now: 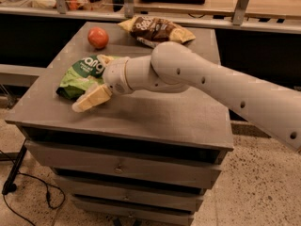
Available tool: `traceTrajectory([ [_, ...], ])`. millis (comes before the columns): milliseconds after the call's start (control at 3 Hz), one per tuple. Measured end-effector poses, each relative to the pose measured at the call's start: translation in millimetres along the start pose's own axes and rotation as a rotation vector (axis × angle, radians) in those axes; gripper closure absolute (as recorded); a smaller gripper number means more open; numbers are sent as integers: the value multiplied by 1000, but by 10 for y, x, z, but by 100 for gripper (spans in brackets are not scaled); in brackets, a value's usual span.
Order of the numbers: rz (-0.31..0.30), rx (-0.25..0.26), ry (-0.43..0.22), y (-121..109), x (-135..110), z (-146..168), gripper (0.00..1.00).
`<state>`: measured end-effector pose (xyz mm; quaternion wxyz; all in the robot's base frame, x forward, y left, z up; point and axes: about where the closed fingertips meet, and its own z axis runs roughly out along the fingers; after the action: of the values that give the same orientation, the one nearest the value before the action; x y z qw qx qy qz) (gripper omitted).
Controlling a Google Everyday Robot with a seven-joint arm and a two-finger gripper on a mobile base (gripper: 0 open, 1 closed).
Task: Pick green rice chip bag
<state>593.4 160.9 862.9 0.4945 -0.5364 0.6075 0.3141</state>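
Note:
The green rice chip bag lies on the left part of the grey cabinet top. It is light green with a dark green round patch and white lettering. My gripper reaches in from the right and is open. One yellowish finger lies along the bag's front edge, and the other finger is at its rear edge. The bag's right end sits between them and is partly hidden by the wrist. The bag rests on the cabinet top.
A red round fruit sits behind the bag. A brown-and-yellow snack bag lies at the back middle. Drawers face front below. A wooden counter with metal posts runs behind. A cable lies on the floor at left.

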Motion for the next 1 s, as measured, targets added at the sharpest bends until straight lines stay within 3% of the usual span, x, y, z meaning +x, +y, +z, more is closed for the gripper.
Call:
traceTrajectory([
  [333, 1, -13, -8, 9, 1, 86, 17],
  [1000, -39, -40, -31, 26, -70, 167, 64],
])
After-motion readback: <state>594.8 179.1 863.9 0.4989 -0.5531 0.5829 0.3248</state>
